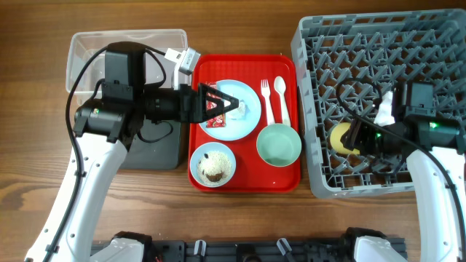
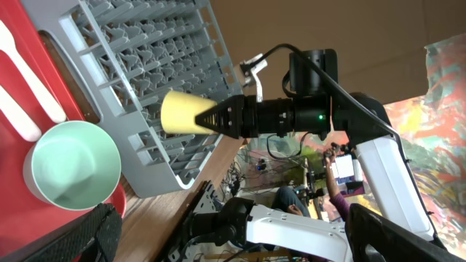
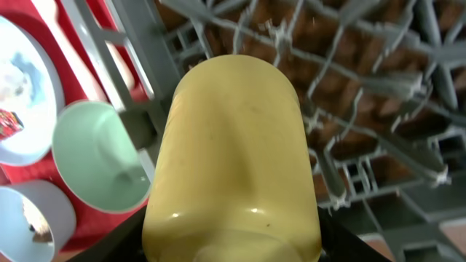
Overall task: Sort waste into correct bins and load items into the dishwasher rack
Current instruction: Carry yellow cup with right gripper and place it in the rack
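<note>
Right pincer gripping yellow cup, over rack

The left arm reaches rightward, its gripper level and spread wide with nothing between the fingers. The right arm reaches leftward, wrist level, its gripper clamped on a cup held sideways.

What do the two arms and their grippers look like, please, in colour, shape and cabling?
Both arms have white lower links and black upper housings near the wrist. The left gripper has black, angular, open-framed fingers; a black cable loops along its arm, and a small white-grey module sits by its wrist. The right gripper is black too, with a green indicator light and a black cable.
</note>
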`<state>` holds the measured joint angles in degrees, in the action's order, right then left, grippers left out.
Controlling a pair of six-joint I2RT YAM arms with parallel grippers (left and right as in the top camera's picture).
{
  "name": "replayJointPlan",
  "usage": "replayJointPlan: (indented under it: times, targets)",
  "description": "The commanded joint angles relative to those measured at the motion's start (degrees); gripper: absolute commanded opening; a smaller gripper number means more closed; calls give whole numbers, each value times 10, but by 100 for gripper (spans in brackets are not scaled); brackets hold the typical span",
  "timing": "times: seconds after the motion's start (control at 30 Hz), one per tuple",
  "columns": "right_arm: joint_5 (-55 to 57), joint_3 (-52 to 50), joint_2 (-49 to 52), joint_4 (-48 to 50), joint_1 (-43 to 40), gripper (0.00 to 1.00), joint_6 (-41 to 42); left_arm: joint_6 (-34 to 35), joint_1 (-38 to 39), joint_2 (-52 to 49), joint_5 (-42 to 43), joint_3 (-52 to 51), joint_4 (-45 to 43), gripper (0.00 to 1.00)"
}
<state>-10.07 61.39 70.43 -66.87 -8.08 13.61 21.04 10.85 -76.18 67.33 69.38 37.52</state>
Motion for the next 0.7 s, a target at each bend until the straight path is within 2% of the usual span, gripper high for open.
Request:
replayJointPlan:
  times: [0.0, 0.07, 0.2, 0.47, 0.67]
  targets:
    - [-13, 5, 0, 14, -1, 57, 1, -14, 0, 4, 1, 3, 3, 100]
    - [-14, 5, -1, 13, -1, 64, 0, -14, 0, 4, 1, 3, 9, 100]
    - [-44, 6, -5, 7, -1, 72, -1, -14, 0, 4, 1, 3, 10, 100]
    - [-46, 15, -42, 3, -2, 74, -11, -14, 0, 4, 1, 3, 10, 100]
    - [-49, 91, -143, 26, -2, 78, -11, -14, 0, 4, 0, 3, 10, 100]
